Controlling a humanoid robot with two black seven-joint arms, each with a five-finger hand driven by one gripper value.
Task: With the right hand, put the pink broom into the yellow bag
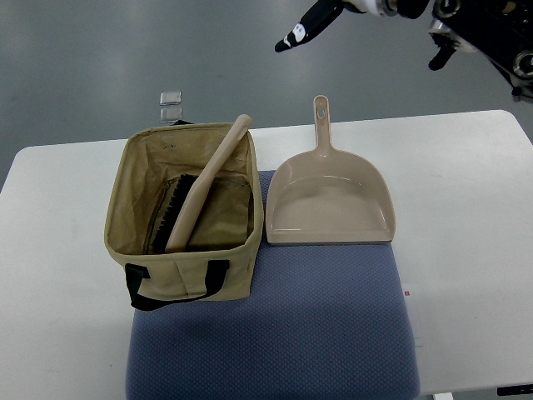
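Note:
The pale pink-beige broom [204, 187] lies inside the yellow-tan fabric bag [191, 279]. Its dark bristle head rests on the bag's bottom and its handle leans on the far rim, with the tip sticking out. The bag stands open on the left of a blue mat [333, 317], black handles at its front. My right hand [375, 10] is raised at the top right edge, well away from the bag, with its dark fingers [301, 32] spread and holding nothing. The left arm does not show.
A beige dustpan [329, 204] lies just right of the bag, handle pointing away from me. The mat sits on a white table [466, 208]. A small clear object [171, 102] lies on the grey floor beyond the table's far edge.

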